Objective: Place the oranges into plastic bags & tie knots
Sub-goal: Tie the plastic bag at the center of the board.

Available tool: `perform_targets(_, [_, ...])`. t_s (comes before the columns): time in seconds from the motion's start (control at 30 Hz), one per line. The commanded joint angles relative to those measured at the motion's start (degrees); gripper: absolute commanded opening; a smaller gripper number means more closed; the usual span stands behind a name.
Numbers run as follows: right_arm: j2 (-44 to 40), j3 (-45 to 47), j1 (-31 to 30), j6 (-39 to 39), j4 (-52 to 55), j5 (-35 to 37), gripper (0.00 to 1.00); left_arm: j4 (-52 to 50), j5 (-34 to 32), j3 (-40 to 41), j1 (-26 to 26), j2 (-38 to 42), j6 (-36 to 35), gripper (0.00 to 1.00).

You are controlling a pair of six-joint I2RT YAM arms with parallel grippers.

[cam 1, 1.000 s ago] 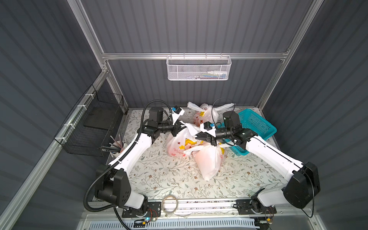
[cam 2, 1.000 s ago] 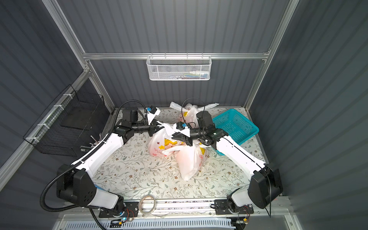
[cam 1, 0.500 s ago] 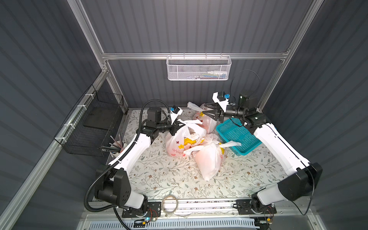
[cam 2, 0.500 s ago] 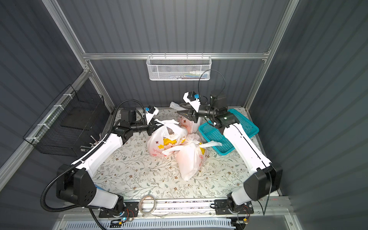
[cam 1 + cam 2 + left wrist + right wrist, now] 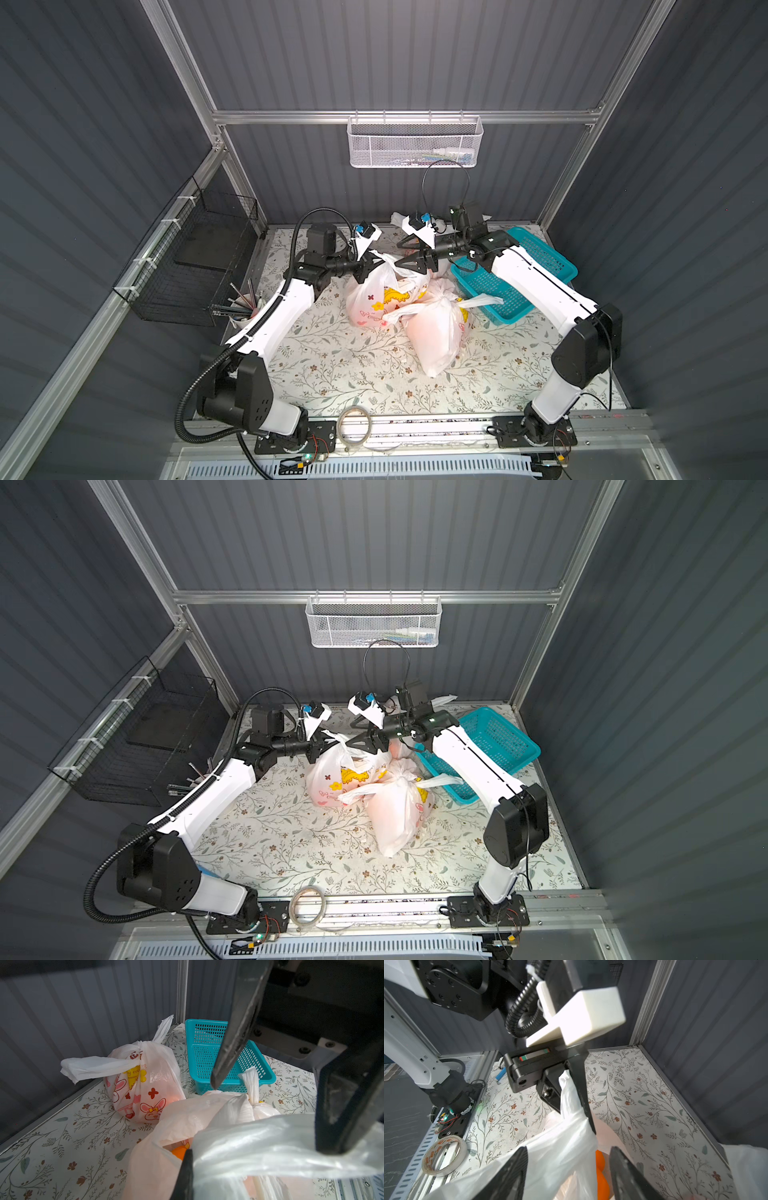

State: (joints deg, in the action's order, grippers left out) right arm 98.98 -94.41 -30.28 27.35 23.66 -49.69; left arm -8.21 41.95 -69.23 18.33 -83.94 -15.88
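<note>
The left gripper is clenched on one handle of the open bag. The white strip is pulled taut, and in the right wrist view its long axis runs from mid-frame down to the lower left. The right gripper faces it from the right in both top views, jaws spread and gripping nothing. Its tips hang just beside the bag's mouth, and film passes between its fingers unpinched. Oranges show through the mouth at lower centre of that frame. The coming move likely turns on the bag's other handle, which I cannot pick out for certain. It should lie just below and left of the right gripper in a top view, so the right arm is the nearer. A tied bag lies on its side against the open one, toward the lower right, its knot throwing ears left and right. A back bag, also knotted, stands left of centre in the left wrist view, with the basket to its right. Its yellow patch reads "y eve", the rest folded away, and the red marks above are unreadable. The tape roll at lower left carries reddish print too small to read.
</note>
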Motion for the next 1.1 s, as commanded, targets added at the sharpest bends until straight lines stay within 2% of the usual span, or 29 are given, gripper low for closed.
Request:
perform_targets(0.0, [0.3, 1.3, -1.0, 2.2, 3.4, 1.4, 0.65, -1.7, 0.6, 0.5, 0.1, 2.0, -1.8, 0.0])
perform_targets(0.3, [2.1, 1.8, -1.6, 2.3, 3.5, 7.0, 0.54, -2.0, 1.3, 1.2, 0.1, 3.3, -2.3, 0.0])
perform_targets(0.63, [3.2, 2.7, -2.4, 5.8, 5.1, 13.0, 0.41, -4.2, 1.6, 0.7, 0.2, 3.7, -3.7, 0.0])
perform_targets(0.93, [3.3, 2.2, -2.6, 8.5, 5.1, 19.7, 0.25, -6.6, 1.2, -0.1, 0.2, 4.0, -4.8, 0.0])
perform_targets(1.07, [2.4, 3.2, -2.7, 7.4, 1.2, 23.6, 0.12, -7.4, 1.7, -0.3, 0.2, 4.2, -4.4, 0.0])
